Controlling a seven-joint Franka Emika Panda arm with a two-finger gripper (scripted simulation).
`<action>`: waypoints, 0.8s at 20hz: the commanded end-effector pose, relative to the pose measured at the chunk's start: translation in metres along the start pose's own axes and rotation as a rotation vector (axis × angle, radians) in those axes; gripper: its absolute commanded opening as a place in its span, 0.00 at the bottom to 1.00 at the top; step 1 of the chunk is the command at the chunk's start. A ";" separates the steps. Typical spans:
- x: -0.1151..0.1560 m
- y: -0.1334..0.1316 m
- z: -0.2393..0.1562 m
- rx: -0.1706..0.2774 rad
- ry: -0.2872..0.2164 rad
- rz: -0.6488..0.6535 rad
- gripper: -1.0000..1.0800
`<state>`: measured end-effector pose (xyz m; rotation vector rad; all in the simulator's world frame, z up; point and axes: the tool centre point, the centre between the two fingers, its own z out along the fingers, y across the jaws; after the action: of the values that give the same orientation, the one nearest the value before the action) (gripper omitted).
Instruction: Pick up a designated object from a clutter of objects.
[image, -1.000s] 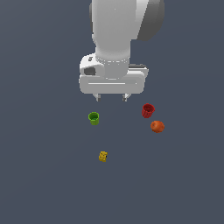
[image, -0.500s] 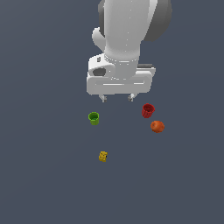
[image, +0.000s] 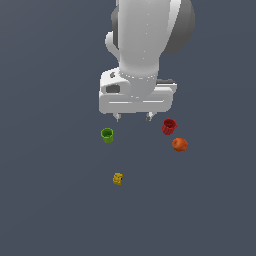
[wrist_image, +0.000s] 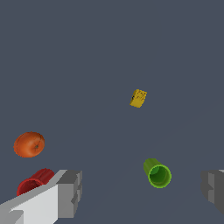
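Note:
The mustard-yellow blocky piece (image: 117, 178) lies on the grey floor toward the front, apart from the rest; it also shows in the wrist view (wrist_image: 138, 98). My gripper (image: 133, 118) hangs open and empty above the floor, behind the piece, between the green cup (image: 107, 135) and the red cup (image: 169, 126). In the wrist view its fingers (wrist_image: 70, 193) stand wide apart, with the green cup (wrist_image: 158, 174) between them and the yellow piece farther off.
An orange ball (image: 180, 144) lies just in front of the red cup, on the exterior view's right; it shows in the wrist view (wrist_image: 29, 145) beside the red cup (wrist_image: 34, 182). The floor is plain dark grey.
The arm has shifted toward the exterior view's right and a little lower. The cups, ball and yellow piece have not moved.

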<state>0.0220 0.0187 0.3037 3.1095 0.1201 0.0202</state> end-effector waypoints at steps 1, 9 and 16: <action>0.006 0.002 0.009 0.003 -0.001 0.014 0.96; 0.036 0.016 0.058 0.017 -0.005 0.088 0.96; 0.065 0.034 0.124 0.027 -0.010 0.180 0.96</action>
<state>0.0852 -0.0091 0.1961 3.1358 -0.1292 0.0081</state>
